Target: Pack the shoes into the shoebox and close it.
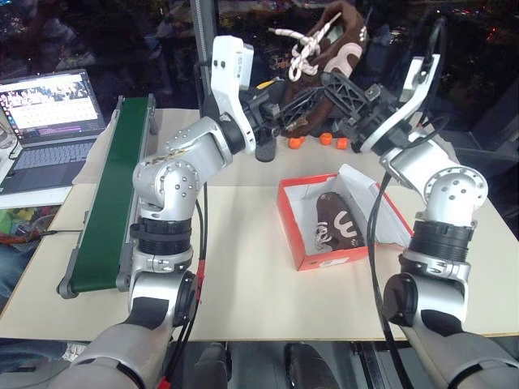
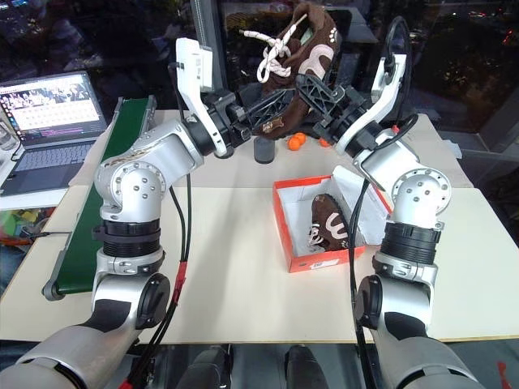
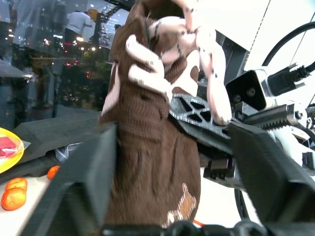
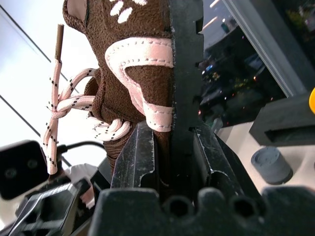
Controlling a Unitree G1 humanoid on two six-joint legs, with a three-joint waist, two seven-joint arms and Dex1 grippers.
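One dark brown fuzzy shoe (image 1: 334, 44) with cream laces hangs high over the back of the table. My right gripper (image 1: 336, 89) is shut on its side, and in the right wrist view its fingers (image 4: 184, 73) pinch the brown fabric. My left gripper (image 3: 172, 162) is open, its fingers (image 3: 83, 172) standing wide on either side of the same shoe without pressing it. The other shoe (image 1: 336, 223) lies inside the red-orange shoebox (image 1: 290, 217) on the table below. The box's lid (image 1: 365, 188) leans open on the right side.
A green conveyor belt (image 1: 113, 186) runs along the table's left side, with a laptop (image 1: 49, 121) beyond it. A few small oranges (image 1: 324, 139) and a dark cylinder (image 1: 263, 151) sit at the back of the table behind the box.
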